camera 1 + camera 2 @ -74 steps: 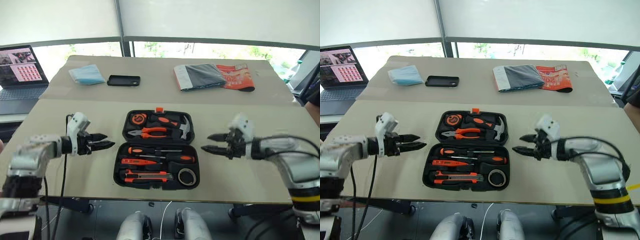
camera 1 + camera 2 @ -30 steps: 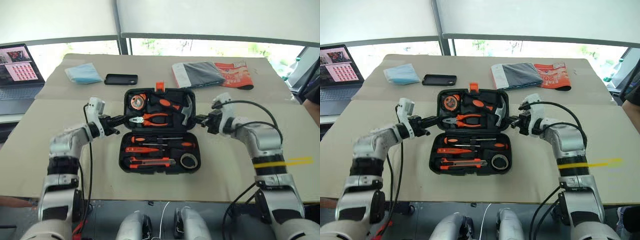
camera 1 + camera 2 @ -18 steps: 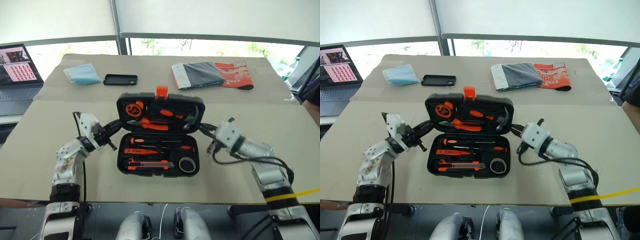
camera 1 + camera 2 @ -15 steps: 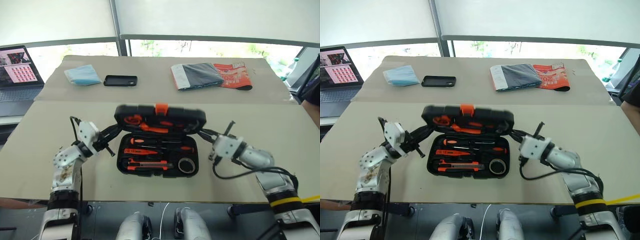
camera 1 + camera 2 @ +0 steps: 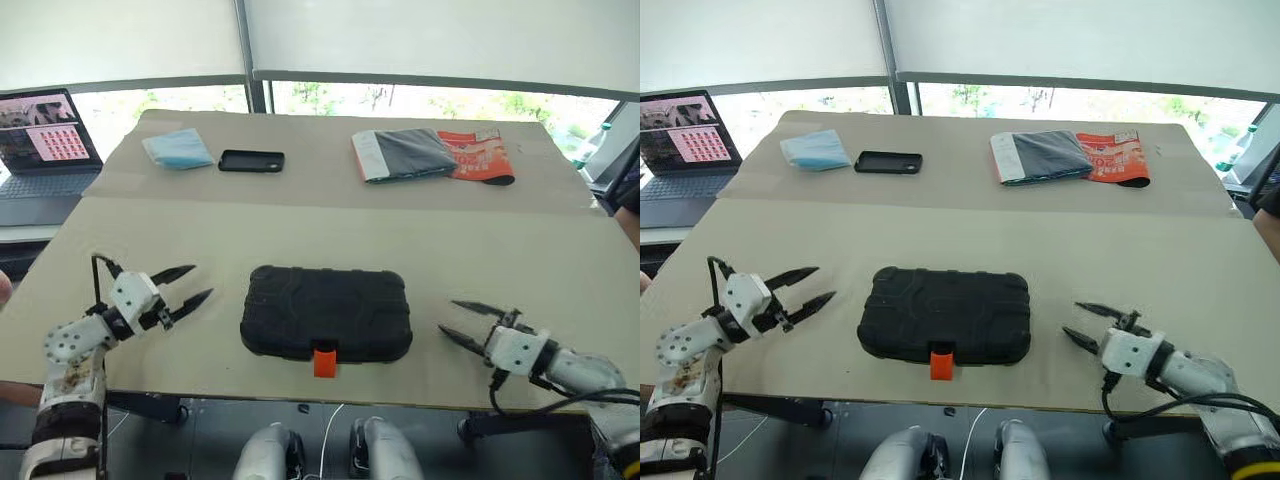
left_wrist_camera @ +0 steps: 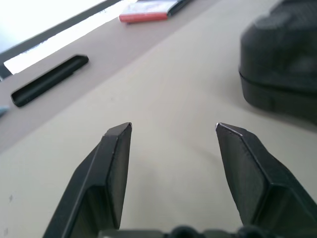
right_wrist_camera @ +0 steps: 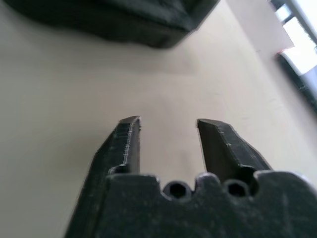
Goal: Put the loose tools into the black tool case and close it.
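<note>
Beige table spans view. Black tool case lies shut near front edge, centre, orange latch facing robot. Left gripper just left of case, apart from it, jaws spread, empty. Right gripper right of case, apart, jaws parted, empty. Phone, blue mask, folded grey cloth at far side.

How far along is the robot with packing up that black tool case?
It looks all but finished. The black tool case lies shut on the table, lid down, with its orange latch at the near edge, and no tools lie loose around it. Nothing is in hand: the left gripper and right gripper are open, empty and apart from the case. Whether the latch is snapped I cannot tell.
</note>
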`<control>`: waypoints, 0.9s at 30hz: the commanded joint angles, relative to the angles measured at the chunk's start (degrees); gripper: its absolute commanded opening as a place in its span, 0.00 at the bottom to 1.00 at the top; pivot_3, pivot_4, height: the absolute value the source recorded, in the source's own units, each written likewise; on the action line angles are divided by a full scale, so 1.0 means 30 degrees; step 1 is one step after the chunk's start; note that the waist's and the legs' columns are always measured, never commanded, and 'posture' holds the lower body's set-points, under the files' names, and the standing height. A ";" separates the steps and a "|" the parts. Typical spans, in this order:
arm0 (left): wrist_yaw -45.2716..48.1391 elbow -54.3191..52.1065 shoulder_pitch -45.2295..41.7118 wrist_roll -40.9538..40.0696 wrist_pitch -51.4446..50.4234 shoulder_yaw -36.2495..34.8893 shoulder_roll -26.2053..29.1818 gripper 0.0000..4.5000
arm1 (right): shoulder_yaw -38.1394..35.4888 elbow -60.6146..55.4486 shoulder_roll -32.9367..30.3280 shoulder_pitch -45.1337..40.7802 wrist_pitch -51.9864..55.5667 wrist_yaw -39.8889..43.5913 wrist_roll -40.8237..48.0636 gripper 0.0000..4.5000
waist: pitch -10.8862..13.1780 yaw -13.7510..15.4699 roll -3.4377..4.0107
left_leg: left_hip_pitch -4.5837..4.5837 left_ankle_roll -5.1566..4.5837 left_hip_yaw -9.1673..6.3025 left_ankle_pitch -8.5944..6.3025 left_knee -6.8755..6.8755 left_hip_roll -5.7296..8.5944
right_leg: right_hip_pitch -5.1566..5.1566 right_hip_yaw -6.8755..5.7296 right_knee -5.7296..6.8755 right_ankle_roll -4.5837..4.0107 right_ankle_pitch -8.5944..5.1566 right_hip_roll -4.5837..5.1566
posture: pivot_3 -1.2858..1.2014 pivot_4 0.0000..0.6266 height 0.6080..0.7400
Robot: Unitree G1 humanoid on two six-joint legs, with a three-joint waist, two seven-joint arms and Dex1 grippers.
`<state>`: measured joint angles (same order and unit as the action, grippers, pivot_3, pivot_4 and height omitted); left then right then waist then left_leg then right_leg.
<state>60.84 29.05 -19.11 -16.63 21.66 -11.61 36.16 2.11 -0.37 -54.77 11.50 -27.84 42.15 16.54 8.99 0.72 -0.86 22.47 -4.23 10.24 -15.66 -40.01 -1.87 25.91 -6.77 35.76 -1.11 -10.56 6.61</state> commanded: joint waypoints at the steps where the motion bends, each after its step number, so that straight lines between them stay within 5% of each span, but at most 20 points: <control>1: -0.0196 0.0170 -0.2270 0.0356 -0.1864 0.1224 -0.0597 0.30 | -0.0269 -0.4699 -0.0998 0.1675 0.3444 0.1742 0.2669 0.16 | -0.0005 -0.0016 -0.0021 | -0.0005 -0.0054 -0.0012 -0.0035 -0.0007 0.0000 | -0.0019 -0.0005 -0.0004 0.0008 0.0005 0.0000 | 0.52 0.24 1.00; 3: 0.0155 0.1560 -0.3990 0.1119 -0.2553 0.2280 -0.1061 0.15 | 0.0612 -0.6641 -0.0769 0.1834 0.5347 0.1795 0.2733 0.02 | -0.0005 -0.0034 -0.0054 | -0.0017 -0.0101 -0.0024 -0.0065 -0.0013 -0.0002 | -0.0035 -0.0035 -0.0008 0.0013 0.0007 -0.0020 | 0.52 0.24 1.00; 5: 0.0329 0.3130 -0.5430 0.1888 -0.3105 0.3099 -0.1295 0.01 | 0.1602 -0.7588 -0.0189 0.1285 0.6909 0.1732 0.2150 0.00 | -0.0007 -0.0035 -0.0078 | -0.0016 -0.0102 -0.0039 -0.0064 -0.0017 -0.0003 | -0.0032 -0.0063 -0.0005 0.0012 0.0006 -0.0044 | 0.52 0.24 1.00; 15: 0.3739 0.6740 -0.7763 0.2750 -0.4036 0.4451 -0.1186 0.01 | 0.4281 -0.6704 0.3152 -0.3066 1.0995 0.1315 -0.1273 0.00 | 0.0034 -0.0179 -0.0191 | 0.0165 -0.0014 -0.0054 0.0022 -0.0136 -0.0005 | 0.0110 -0.0120 0.0019 0.0007 0.0004 -0.0166 | 0.52 0.24 1.00; 27: 0.2467 0.1892 -0.4290 0.0314 -0.7318 0.1783 -0.0989 0.01 | 0.3644 -0.0322 0.8272 -0.8984 1.0643 -0.2223 -0.4836 0.00 | 0.0047 -0.0489 -0.0213 | 0.0246 -0.0024 -0.0141 0.0013 -0.0284 -0.0015 | 0.0118 -0.0102 0.0099 0.0002 0.0012 -0.0058 | 0.52 0.24 1.00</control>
<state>69.35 39.00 -32.27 -13.14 1.44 -4.34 33.21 15.14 -2.69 -30.68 -13.63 5.10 38.02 3.08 9.13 -0.74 -1.50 23.21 -4.29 9.82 -15.62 -40.87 -1.92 26.27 -7.08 36.06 -1.10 -10.52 6.43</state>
